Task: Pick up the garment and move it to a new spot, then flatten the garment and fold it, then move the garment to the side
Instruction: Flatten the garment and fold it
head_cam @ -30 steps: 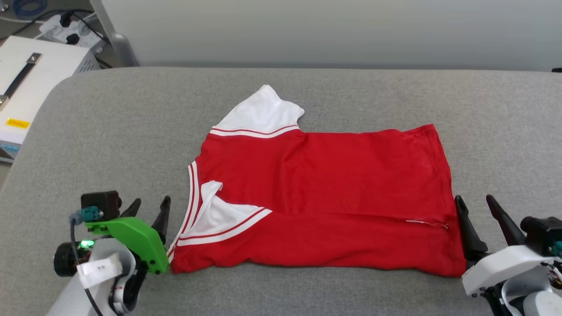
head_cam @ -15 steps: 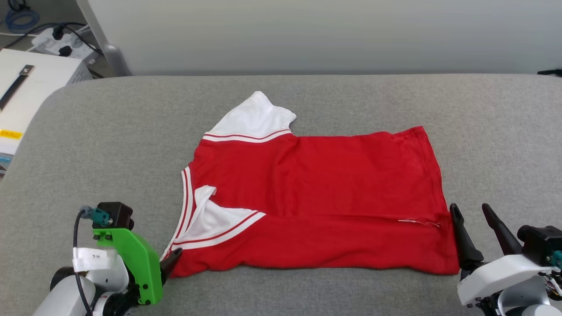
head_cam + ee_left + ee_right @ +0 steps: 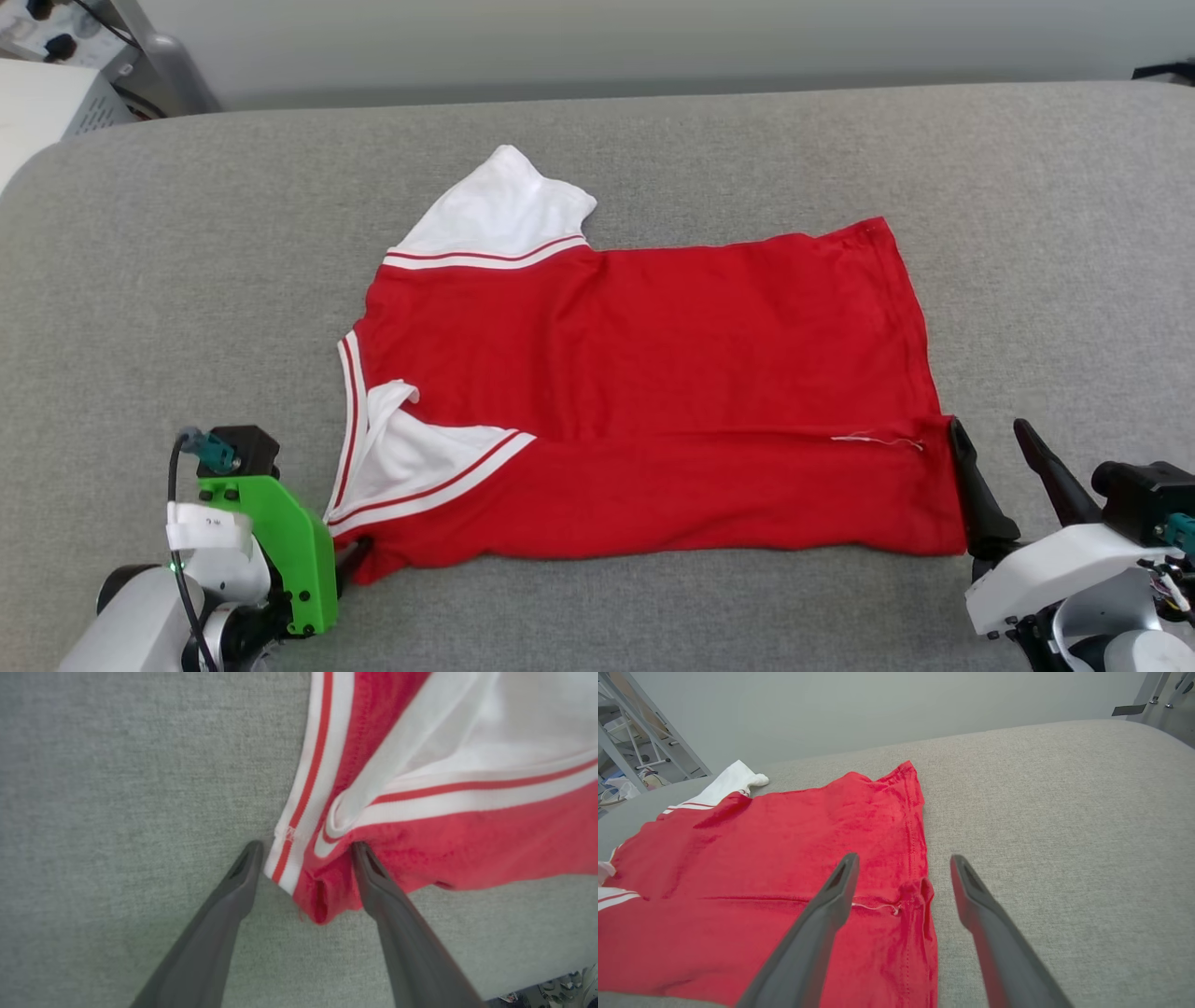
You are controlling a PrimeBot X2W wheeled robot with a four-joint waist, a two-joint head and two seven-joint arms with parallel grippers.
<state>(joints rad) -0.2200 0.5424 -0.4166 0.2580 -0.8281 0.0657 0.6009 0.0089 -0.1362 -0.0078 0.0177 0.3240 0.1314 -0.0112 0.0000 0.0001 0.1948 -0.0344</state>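
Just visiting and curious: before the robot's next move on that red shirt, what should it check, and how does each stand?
1. Left jaws open: ok.
2. Shirt collar-end corner between left jaws: ok.
3. Right jaws open: ok.
4. Hem edge between right jaws: cannot tell.
5. Near sleeve lying smooth: not ok, bunched.
6. Jaws low enough to pinch cloth: left ok, right cannot tell.

The garment (image 3: 644,392) lies spread mid-way on the padded surface (image 3: 187,280), collar end toward 9 o'clock, hem toward 3 o'clock, one sleeve (image 3: 495,210) jutting toward 11 o'clock. The left gripper (image 3: 307,848) sits at the garment's 8 o'clock corner, that corner between its fingers. The right gripper (image 3: 988,427) sits at 4 o'clock, by the hem edge. A box (image 3: 47,112) stands beyond the surface at 10 o'clock.
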